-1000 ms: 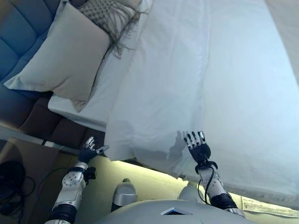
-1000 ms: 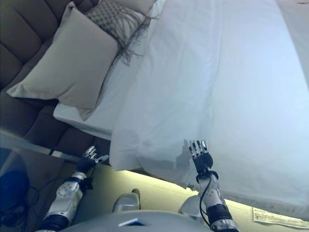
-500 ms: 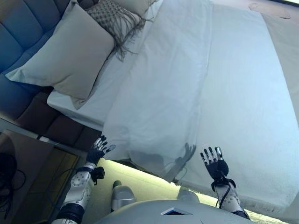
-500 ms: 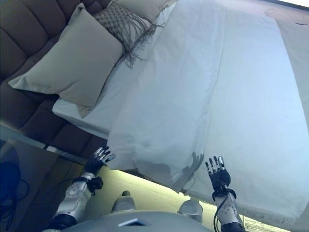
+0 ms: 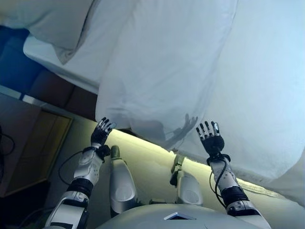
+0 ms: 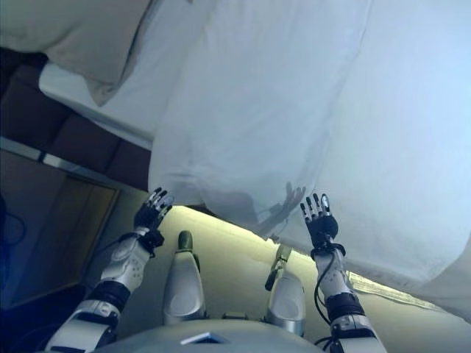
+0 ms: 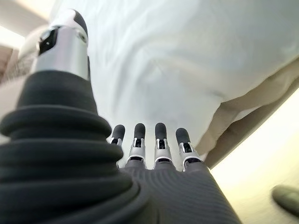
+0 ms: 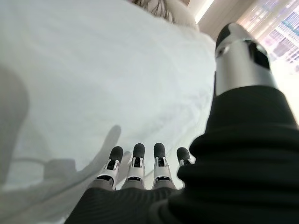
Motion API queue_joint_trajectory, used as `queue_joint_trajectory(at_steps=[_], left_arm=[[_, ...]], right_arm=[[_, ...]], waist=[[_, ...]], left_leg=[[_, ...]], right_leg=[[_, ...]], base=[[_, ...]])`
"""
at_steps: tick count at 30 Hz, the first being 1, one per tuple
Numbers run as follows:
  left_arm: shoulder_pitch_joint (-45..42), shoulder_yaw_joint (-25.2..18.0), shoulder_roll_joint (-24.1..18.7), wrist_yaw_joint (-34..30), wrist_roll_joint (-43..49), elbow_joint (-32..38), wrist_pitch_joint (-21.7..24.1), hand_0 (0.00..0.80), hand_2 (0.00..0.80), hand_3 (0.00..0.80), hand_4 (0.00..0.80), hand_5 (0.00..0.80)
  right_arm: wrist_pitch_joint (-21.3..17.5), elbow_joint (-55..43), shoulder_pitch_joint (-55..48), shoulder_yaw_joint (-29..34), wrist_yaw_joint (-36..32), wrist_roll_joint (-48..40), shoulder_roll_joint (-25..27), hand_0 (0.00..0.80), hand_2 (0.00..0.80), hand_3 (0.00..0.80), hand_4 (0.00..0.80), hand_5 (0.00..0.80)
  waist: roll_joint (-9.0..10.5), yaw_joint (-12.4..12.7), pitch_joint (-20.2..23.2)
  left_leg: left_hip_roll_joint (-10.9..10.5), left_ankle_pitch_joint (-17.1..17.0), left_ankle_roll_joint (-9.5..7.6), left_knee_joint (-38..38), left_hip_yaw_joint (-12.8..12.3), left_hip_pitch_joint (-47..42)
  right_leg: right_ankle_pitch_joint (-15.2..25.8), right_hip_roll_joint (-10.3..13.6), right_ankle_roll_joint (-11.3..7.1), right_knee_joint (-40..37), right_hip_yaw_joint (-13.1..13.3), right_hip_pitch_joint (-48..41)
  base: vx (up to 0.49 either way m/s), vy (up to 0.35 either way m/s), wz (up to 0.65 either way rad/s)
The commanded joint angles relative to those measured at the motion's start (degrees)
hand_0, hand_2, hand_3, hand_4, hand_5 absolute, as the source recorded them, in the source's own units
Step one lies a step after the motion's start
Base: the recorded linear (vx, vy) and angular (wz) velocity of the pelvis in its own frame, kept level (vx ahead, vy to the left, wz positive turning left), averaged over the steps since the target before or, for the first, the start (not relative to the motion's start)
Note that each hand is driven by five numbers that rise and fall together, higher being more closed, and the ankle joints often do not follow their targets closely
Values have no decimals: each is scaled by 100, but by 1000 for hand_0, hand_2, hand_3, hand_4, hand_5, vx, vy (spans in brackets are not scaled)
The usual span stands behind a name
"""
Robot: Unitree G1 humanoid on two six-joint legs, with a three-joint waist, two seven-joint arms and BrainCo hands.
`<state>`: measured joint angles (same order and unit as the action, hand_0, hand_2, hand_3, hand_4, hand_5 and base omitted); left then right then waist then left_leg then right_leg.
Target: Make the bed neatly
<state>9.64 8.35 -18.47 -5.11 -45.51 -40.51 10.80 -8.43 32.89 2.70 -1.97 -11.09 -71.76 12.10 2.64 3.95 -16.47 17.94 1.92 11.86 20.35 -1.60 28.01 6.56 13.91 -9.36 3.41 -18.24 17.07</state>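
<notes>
Duvet [image 5: 181,71] lies across the bed [image 5: 43,52], its near edge hanging over the bed's side. Pillow [image 5: 47,19] at far left, on the bed, left of the duvet. Floor [image 5: 147,162] runs below the overhang. Left robot hand [image 5: 101,133] over the floor, just below the duvet's near left corner, no contact visible. Right robot hand [image 5: 209,139] to the right, in front of the hanging edge. Both are open, fingers straight, well apart from each other.
</notes>
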Motion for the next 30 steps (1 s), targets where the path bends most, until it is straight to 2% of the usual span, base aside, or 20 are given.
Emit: queue_joint_trajectory(at_steps=[1,6,12,13,16,19,30], left_arm=[[61,-56,68,-457,-929,-256,-112,0,0,0,0,0],[200,-296,115,-1004,-1700,-747,-591,0,0,0,0,0],[299,-432,270,-1267,-2487,-1121,-775,0,0,0,0,0],[296,-479,282,-1304,-2527,-1179,-790,0,0,0,0,0],[420,-689,272,-1319,-2864,-1374,-875,0,0,0,0,0],[638,-831,243,-1317,-3207,-1498,-906,0,0,0,0,0],[1660,-1209,127,-1180,-4680,-1763,-780,0,0,0,0,0]], right_arm=[[-449,-300,36,266,-206,-364,230,0,0,0,0,0],[-574,-328,218,249,-354,-493,279,0,0,0,0,0],[-630,-421,412,252,-411,-534,301,0,0,0,0,0],[-643,-465,426,234,-394,-540,301,0,0,0,0,0],[-738,-561,509,231,-377,-604,318,0,0,0,0,0],[-763,-701,572,329,-428,-657,363,0,0,0,0,0],[-535,-846,1054,581,-385,-195,542,0,0,0,0,0]], waist=[[132,152,42],[314,227,1],[490,358,-5],[530,393,2],[651,411,11],[739,343,29],[624,-25,75]], left_leg=[[40,-1019,14,-408,317,618],[34,-969,-8,-95,423,1082],[-17,-957,0,82,551,1489],[50,-818,71,167,616,1531],[171,-805,91,258,650,1722],[194,-697,79,466,649,1874],[72,-185,62,1472,715,2429]], right_leg=[[-286,571,-442,340,167,-532],[-275,551,-423,237,57,-467],[-228,522,-416,57,-122,-451],[-332,465,-440,62,-106,-472],[-343,380,-447,-8,-173,-408],[-289,349,-441,-100,-154,-349],[-307,684,-395,158,157,193]], base=[[-16,-17,19],[-19,-9,3],[-11,-15,2],[59,-90,7],[3,-41,-1],[-32,13,-8],[-9,132,-22]])
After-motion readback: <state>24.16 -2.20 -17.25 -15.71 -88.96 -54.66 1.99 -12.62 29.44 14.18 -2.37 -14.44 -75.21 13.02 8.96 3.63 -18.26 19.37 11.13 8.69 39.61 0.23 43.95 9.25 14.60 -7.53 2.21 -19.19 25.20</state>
